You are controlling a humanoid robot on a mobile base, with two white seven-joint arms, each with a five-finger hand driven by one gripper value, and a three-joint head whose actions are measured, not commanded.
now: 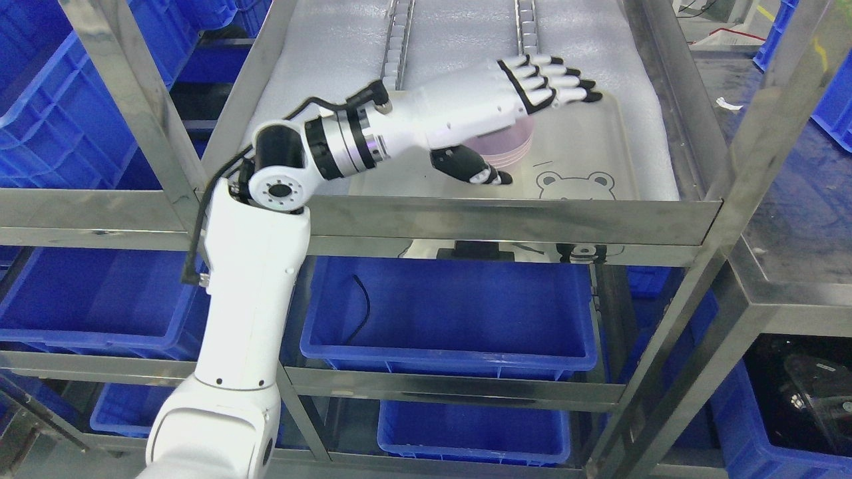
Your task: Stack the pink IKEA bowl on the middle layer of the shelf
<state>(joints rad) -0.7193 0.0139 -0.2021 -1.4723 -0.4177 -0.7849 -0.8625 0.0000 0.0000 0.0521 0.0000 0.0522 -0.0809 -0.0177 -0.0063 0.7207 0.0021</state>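
Pink bowls (509, 148) sit under the left robot hand (526, 113), fingers outstretched.

Bright, even overhead light leaves the steel shelf frame (506, 223) gleaming with soft glare and mirror reflections, shadows faint, everything in sharp focus.

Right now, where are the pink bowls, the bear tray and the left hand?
pink bowls (516, 148): head view, visible side of the stack.
bear tray (599, 143): head view, bare surface right of the bowls.
left hand (526, 90): head view, back of hand.
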